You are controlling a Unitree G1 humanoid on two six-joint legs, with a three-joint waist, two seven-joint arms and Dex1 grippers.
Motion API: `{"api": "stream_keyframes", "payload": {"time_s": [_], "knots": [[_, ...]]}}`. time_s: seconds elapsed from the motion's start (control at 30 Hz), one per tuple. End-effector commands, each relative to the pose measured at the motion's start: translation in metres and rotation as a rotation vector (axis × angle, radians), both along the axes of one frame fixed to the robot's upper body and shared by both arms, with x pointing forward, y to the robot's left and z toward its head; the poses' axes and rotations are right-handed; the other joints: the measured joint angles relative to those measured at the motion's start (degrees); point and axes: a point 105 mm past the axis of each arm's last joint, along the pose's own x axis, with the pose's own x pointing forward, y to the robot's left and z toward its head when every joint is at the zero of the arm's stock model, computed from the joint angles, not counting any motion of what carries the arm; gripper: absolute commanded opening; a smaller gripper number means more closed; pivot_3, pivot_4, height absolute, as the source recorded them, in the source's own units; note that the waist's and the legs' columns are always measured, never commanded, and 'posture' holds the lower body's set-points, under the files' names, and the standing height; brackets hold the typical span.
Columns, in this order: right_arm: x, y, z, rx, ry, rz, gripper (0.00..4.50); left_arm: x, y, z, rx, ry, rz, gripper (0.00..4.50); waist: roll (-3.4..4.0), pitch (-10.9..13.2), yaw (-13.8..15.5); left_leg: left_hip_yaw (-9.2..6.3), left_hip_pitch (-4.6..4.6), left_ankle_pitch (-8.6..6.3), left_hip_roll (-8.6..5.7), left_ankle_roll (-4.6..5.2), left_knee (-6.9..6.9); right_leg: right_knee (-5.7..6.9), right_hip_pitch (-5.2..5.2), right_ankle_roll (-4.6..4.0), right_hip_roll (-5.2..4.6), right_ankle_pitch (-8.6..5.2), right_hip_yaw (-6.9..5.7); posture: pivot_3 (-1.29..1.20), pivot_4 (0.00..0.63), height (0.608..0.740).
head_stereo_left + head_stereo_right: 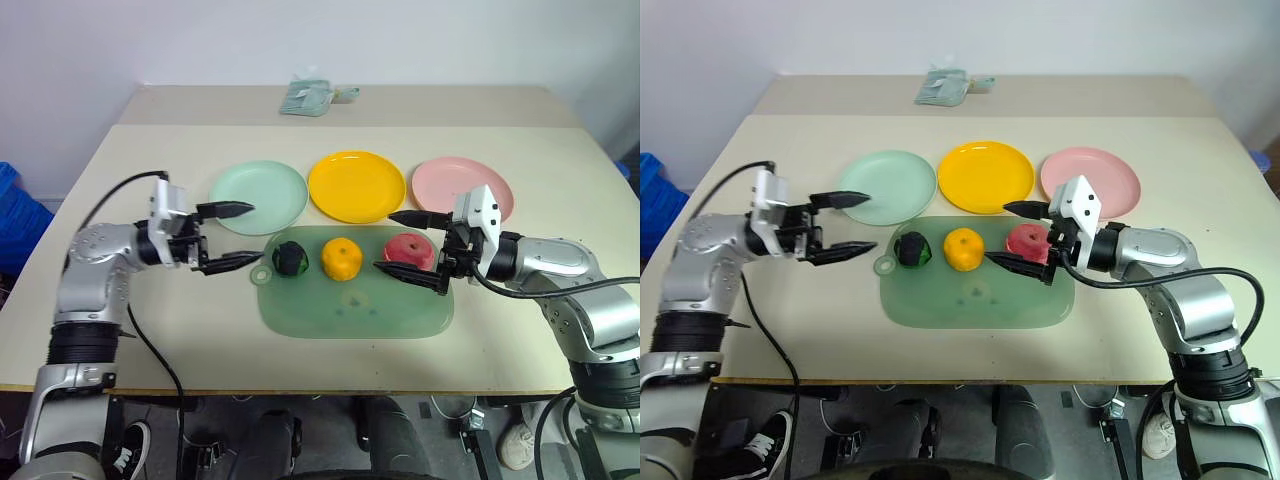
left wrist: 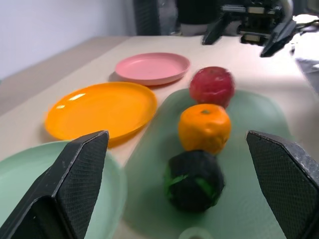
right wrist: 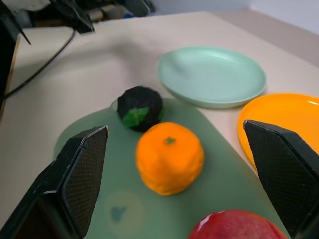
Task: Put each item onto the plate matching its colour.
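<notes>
Three items lie in a row on a translucent green mat (image 1: pixel 350 305): a dark green-black item (image 1: pixel 290 258), an orange item (image 1: pixel 341 258) and a red item (image 1: pixel 408 250). Behind the mat stand a mint green plate (image 1: pixel 259 197), a yellow plate (image 1: pixel 356 185) and a pink plate (image 1: pixel 462 186). My left gripper (image 1: pixel 240 235) is open, level, just left of the dark item and over the mint plate's near edge. My right gripper (image 1: pixel 405 243) is open, its fingers either side of the red item, holding nothing.
A pale green cloth-like bundle (image 1: pixel 310 96) lies at the far edge of the table (image 1: pixel 180 330). Something blue (image 1: pixel 15 215) sits beyond the table's left side. Bare tabletop runs along the front edge.
</notes>
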Motion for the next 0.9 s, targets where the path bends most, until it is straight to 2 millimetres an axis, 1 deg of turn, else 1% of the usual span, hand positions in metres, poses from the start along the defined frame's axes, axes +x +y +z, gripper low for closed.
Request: {"api": "stream_keyframes", "payload": {"time_s": [0.03, 0.17, 0.27, 0.3, 0.47, 0.53, 0.63, 0.73, 0.77, 0.83, 0.9], "knots": [[-0.006, 0.005, 0.012, 0.006, -0.053, 0.018, 4.43, 0.004, -0.012, -0.009, 0.062, -0.063, -0.037, 4.50, 0.00, 0.00, -0.02, 0.00, 0.00, 0.01, 0.01, -0.01, -0.01, 0.00, -0.01, 0.00, 0.00, 0.00, 0.00, 0.00, 0.150, 0.740], [-0.009, 0.004, 0.010, -0.022, -0.052, 0.024, 4.43, 0.011, -0.026, -0.018, 0.082, -0.109, -0.065, 4.50, 0.00, 0.00, -0.02, 0.01, 0.00, 0.01, 0.01, -0.01, -0.01, 0.00, -0.02, 0.00, 0.01, 0.00, 0.00, 0.00, 0.150, 0.740], [-0.012, 0.004, 0.009, -0.037, -0.042, 0.018, 4.43, 0.017, -0.034, -0.022, 0.093, -0.119, -0.059, 4.50, 0.00, 0.00, 0.04, 0.02, -0.01, 0.01, 0.01, -0.01, -0.01, 0.00, -0.01, 0.00, 0.00, 0.00, 0.00, 0.00, 0.150, 0.740], [-0.014, 0.004, 0.007, -0.048, -0.036, 0.020, 4.43, 0.018, -0.036, -0.026, 0.118, -0.127, -0.065, 4.50, 0.00, 0.00, 0.03, 0.02, -0.01, 0.00, 0.01, -0.01, -0.01, 0.00, -0.01, 0.00, 0.00, 0.00, 0.01, 0.00, 0.150, 0.740], [-0.014, 0.002, 0.001, -0.082, -0.030, -0.006, 4.43, 0.024, -0.042, -0.038, 0.137, -0.113, -0.059, 4.50, 0.00, 0.00, 0.06, 0.03, -0.01, -0.01, 0.00, 0.02, 0.00, 0.00, -0.01, 0.00, 0.00, 0.00, 0.01, 0.00, 0.150, 0.740], [-0.013, 0.000, 0.000, -0.091, -0.034, -0.018, 4.43, 0.026, -0.043, -0.046, 0.169, -0.100, -0.069, 4.50, 0.00, 0.00, 0.06, 0.03, 0.00, -0.03, 0.00, 0.06, 0.00, 0.00, -0.01, 0.00, 0.00, 0.00, 0.01, 0.00, 0.150, 0.740], [-0.013, -0.003, 0.001, -0.098, -0.039, -0.030, 4.50, 0.027, -0.042, -0.053, 0.188, -0.088, -0.071, 3.68, 0.00, 0.00, 0.04, 0.03, 0.00, -0.03, 0.01, 0.06, 0.00, 0.00, -0.01, 0.00, 0.01, 0.00, 0.01, 0.00, 0.150, 0.740], [-0.011, -0.005, 0.002, -0.104, -0.043, -0.042, 4.50, 0.027, -0.041, -0.052, 0.167, -0.110, -0.065, 2.33, 0.00, 0.00, 0.04, 0.03, 0.00, -0.03, 0.01, 0.07, 0.00, 0.00, -0.01, 0.00, 0.01, 0.00, 0.01, 0.00, 0.150, 0.740], [-0.011, -0.006, 0.002, -0.105, -0.045, -0.046, 4.50, 0.027, -0.040, -0.051, 0.166, -0.134, -0.054, 2.33, 0.00, 0.00, 0.03, 0.03, 0.00, -0.05, 0.01, 0.09, 0.00, 0.00, -0.01, 0.00, 0.00, 0.00, 0.01, 0.00, 0.150, 0.740], [-0.009, -0.007, 0.004, -0.095, -0.053, -0.053, 4.50, 0.032, -0.036, -0.043, 0.129, -0.166, -0.011, 2.33, 0.00, 0.00, 0.05, 0.03, 0.00, -0.06, 0.01, 0.11, 0.00, 0.00, -0.01, 0.00, 0.00, 0.00, 0.01, 0.00, 0.150, 0.740], [-0.007, -0.006, 0.008, -0.073, -0.067, -0.065, 4.50, 0.041, -0.032, -0.028, 0.052, -0.169, 0.053, 2.33, 0.00, 0.00, 0.05, 0.03, 0.00, -0.06, 0.01, 0.11, 0.00, 0.00, -0.01, 0.00, 0.00, 0.00, 0.01, 0.00, 0.150, 0.740]]}}
